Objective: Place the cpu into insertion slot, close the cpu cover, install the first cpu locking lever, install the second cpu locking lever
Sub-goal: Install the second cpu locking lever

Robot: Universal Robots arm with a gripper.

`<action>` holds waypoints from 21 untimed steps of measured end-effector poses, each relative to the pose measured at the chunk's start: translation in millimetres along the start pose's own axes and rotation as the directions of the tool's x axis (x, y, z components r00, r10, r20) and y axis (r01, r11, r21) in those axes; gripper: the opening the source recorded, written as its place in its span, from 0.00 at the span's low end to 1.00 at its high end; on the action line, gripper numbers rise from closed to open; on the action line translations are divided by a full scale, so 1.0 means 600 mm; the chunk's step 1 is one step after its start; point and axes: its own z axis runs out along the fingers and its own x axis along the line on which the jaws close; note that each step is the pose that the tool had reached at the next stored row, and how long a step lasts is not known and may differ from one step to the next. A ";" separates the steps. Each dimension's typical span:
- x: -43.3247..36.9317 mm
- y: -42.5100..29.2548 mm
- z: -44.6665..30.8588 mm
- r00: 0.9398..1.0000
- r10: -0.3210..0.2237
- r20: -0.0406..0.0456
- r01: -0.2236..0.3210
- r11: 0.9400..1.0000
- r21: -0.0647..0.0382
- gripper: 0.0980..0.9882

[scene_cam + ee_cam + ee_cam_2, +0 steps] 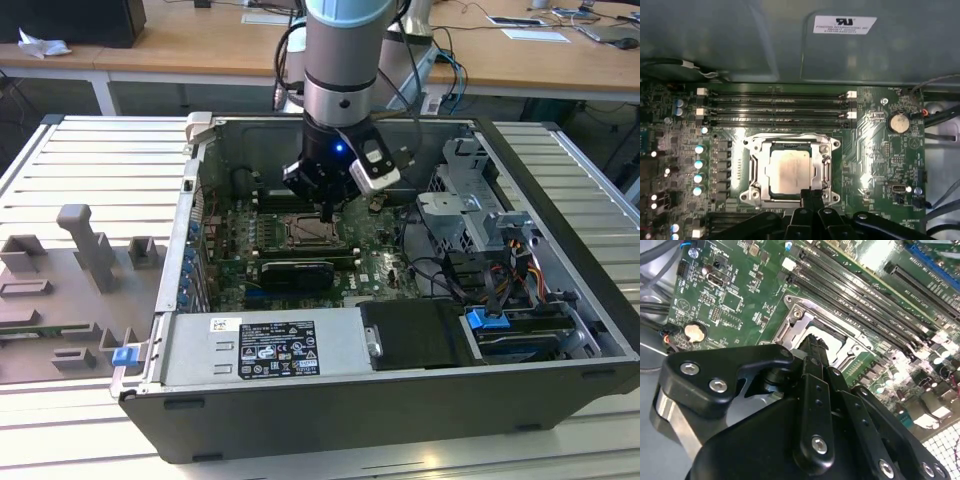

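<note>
CPU placement is already done: the cpu [791,171], a pale silver-grey square, is seen lying flat inside the insertion slot [756,150], with the shiny cpu cover [825,172] closed down around its edges so that only the centre face is left exposed through the cut-out. In the exterior view the same socket is found near the middle of the green motherboard [375,262], inside the open computer case [560,260], with the cpu [308,234] visible as a small pale square directly under the arm.

The gripper [811,195] is positioned low over the socket's edge, at the side away from the long black memory slots [775,107]. Its two dark fingers are pressed together with no gap between them, and nothing is held between them; the tips are seen at the rim of the cover, though whether they are touching it cannot be told. In the second wrist view the closed fingertips [811,347] are shown pointing at the silver socket frame [800,315], with the memory slots [855,300] running alongside.

A coin cell battery [899,121] is set on the board beside the socket. A silver-grey power supply [270,350] is mounted along the case's near wall, and a grey fixture tray [70,290] is placed at the exterior view's left.
</note>
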 end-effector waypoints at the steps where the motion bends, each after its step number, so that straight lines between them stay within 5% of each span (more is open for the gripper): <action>1: 0.000 -0.002 0.000 1.000 0.000 0.000 0.000 1.000 0.000 0.01; 11: 0.001 -0.044 -0.003 1.000 0.000 -0.001 0.000 1.000 0.000 0.01; 16: 0.000 -0.052 -0.003 1.000 0.001 -0.016 -0.001 1.000 -0.001 0.01; 19: 0.001 -0.063 -0.003 1.000 0.001 -0.017 -0.001 1.000 -0.005 0.01; 21: 0.003 -0.064 -0.003 1.000 0.001 -0.016 -0.002 1.000 -0.024 0.01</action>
